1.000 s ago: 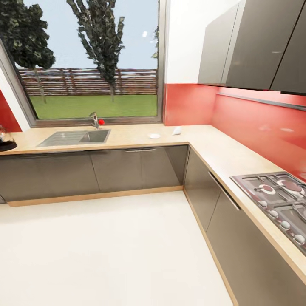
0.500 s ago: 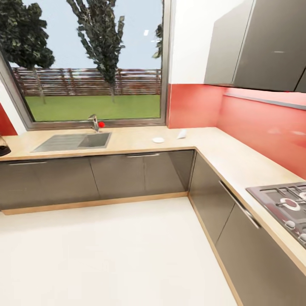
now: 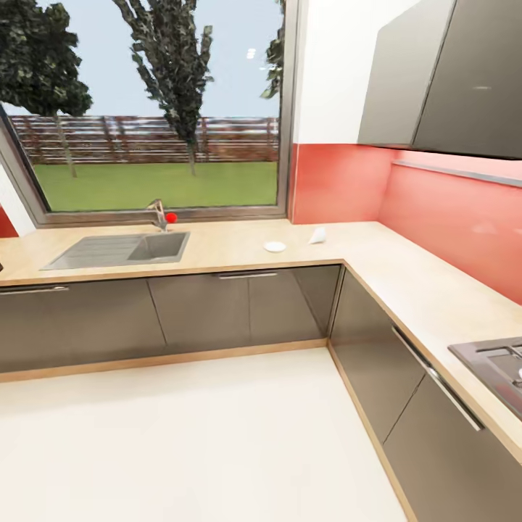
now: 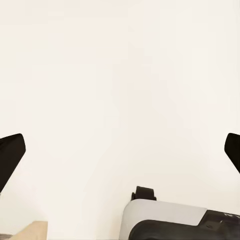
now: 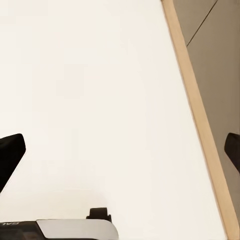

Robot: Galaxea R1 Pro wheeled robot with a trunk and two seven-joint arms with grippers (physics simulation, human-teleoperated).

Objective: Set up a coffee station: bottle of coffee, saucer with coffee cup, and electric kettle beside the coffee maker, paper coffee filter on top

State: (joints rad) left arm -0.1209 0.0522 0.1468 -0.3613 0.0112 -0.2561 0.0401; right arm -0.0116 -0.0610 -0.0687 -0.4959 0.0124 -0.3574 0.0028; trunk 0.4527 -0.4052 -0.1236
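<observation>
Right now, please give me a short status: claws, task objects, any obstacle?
Both claws, left and right, open, holding nothing. Saucer and paper coffee filter on the kitchen countertop, right of the sink. Floor between.

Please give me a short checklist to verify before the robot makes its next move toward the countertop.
1. Saucer on the kitchen countertop: ok.
2. Paper coffee filter lying beside the saucer, apart from it: ok.
3. Left hand open, holding nothing: ok.
4. Right hand open, holding nothing: ok.
5. Floor between robot and cabinets free to cross: ok.
6. Coffee maker's place: cannot tell.
</observation>
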